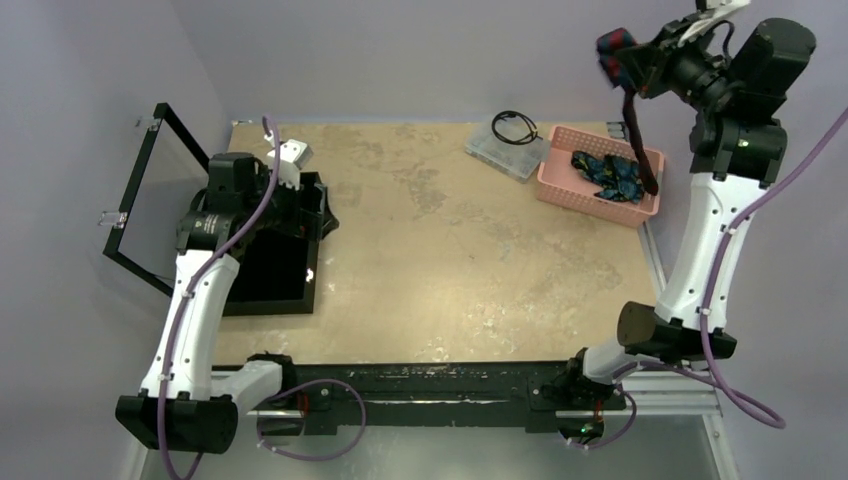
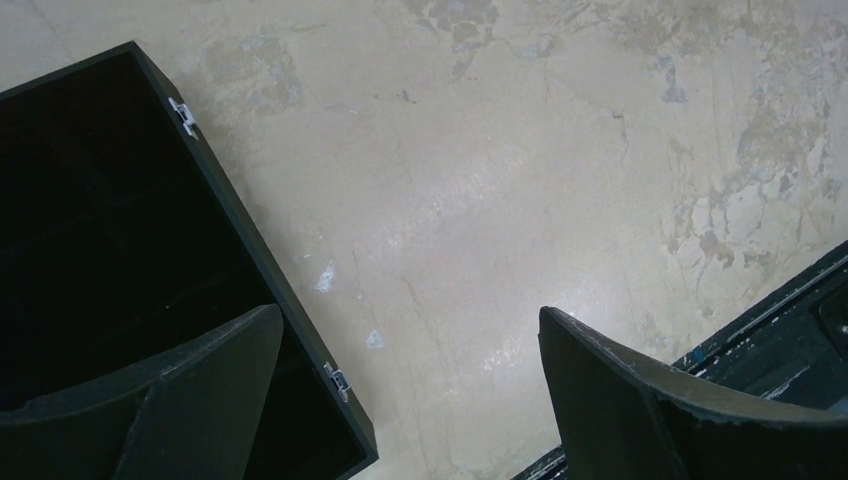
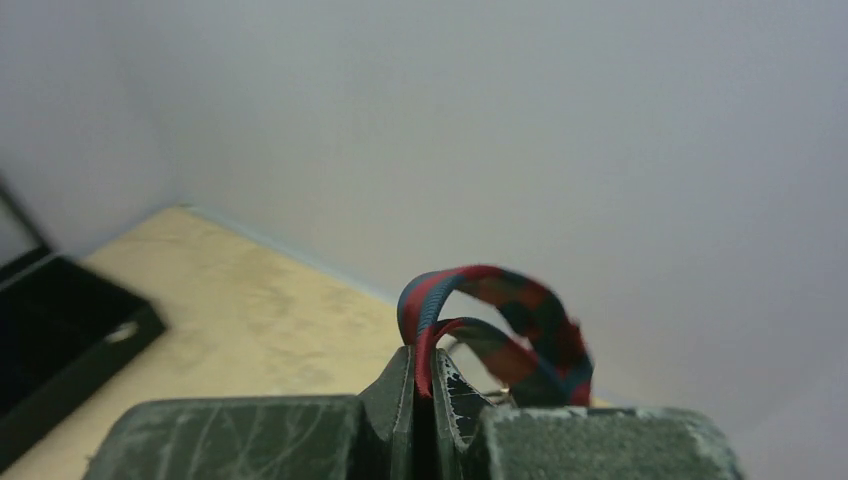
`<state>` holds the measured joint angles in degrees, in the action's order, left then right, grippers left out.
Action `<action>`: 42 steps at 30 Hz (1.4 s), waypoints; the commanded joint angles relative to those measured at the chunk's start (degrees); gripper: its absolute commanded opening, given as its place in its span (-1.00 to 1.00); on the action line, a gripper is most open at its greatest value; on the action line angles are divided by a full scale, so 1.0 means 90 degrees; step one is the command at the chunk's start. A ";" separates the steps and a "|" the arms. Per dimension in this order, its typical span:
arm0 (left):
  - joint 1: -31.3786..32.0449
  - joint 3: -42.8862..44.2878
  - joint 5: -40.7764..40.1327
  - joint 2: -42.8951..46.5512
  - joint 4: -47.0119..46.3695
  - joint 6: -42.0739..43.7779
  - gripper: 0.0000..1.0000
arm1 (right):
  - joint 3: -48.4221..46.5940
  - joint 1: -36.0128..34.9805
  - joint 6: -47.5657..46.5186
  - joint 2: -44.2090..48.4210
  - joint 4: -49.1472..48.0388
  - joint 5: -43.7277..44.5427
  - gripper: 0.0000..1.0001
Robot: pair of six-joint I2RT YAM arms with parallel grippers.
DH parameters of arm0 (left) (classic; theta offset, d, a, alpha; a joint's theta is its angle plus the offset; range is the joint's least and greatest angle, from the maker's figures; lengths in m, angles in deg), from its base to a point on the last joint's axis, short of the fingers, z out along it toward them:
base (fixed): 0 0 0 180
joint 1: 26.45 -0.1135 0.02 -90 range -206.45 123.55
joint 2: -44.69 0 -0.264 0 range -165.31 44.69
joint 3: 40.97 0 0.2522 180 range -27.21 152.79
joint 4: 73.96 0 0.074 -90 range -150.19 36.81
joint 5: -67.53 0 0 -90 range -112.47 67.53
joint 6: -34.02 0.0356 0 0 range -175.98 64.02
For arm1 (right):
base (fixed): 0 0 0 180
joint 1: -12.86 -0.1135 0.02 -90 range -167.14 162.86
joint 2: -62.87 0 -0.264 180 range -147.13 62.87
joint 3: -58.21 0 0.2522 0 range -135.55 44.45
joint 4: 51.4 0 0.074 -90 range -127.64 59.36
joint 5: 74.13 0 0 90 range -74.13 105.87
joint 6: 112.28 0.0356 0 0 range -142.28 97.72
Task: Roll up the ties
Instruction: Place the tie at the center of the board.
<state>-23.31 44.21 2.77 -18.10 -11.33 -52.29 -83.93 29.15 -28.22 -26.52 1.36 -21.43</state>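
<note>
maroon tie (image 3: 470, 275) pinched in the right fingers (image 3: 395, 400), dangling over the pink basket (image 1: 548, 182) at the far right corner of the worktop (image 1: 430, 250); left fingers (image 2: 200, 400) spread.

Tie (image 3: 500, 300) pinched between right gripper (image 3: 425, 365) jaws: loop sticks out past the tips, tail hangs below them over the basket (image 1: 548, 178). Other ties (image 1: 608, 175) lie in it. Plastic box (image 1: 503, 152) just left of basket, cable (image 1: 515, 127) on top. Left gripper (image 2: 410, 320): table (image 2: 480, 200) between the jaws, open case (image 2: 100, 200) under the left jaw.
</note>
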 commanded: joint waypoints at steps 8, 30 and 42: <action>-0.0034 0.0373 -0.0167 0.0880 -0.0129 -0.0252 1.00 | 0.2193 -0.1316 0.4986 0.0763 -0.4657 -0.3600 -1.00; -0.0045 -0.0618 0.1326 -0.0546 -0.0788 0.0344 1.00 | 0.7137 -0.3644 -0.1629 0.0692 -0.0892 0.1297 0.71; -0.0040 -0.0940 0.1210 -0.0978 -0.0499 0.0869 0.92 | 0.6279 -0.4755 -0.1238 -0.0873 -0.2308 0.3242 0.42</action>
<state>-23.44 37.10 12.01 -26.34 -17.67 -49.19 -23.32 -14.69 -40.02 -35.30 -12.69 -2.06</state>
